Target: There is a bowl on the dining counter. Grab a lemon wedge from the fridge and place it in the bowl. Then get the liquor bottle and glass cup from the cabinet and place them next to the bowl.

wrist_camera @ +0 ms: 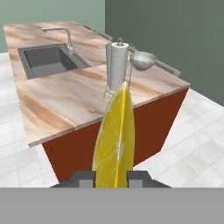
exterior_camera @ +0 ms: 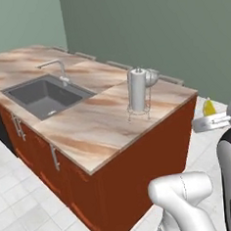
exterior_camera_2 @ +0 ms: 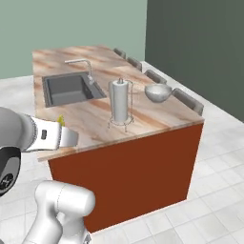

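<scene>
Kitchen, rendered. Evidence: island bench with marble-look wood-tone top and red-brown cabinet fronts with metal handles. Dark sink sunk into the bench top, chrome faucet just behind the sink. Paper towel holder stands upright on the bench, well to the right of the sink; metal bowl sits beyond the holder near the far edge. Chair backs line the bench side away from the sink. White tile floor, green walls.
</scene>
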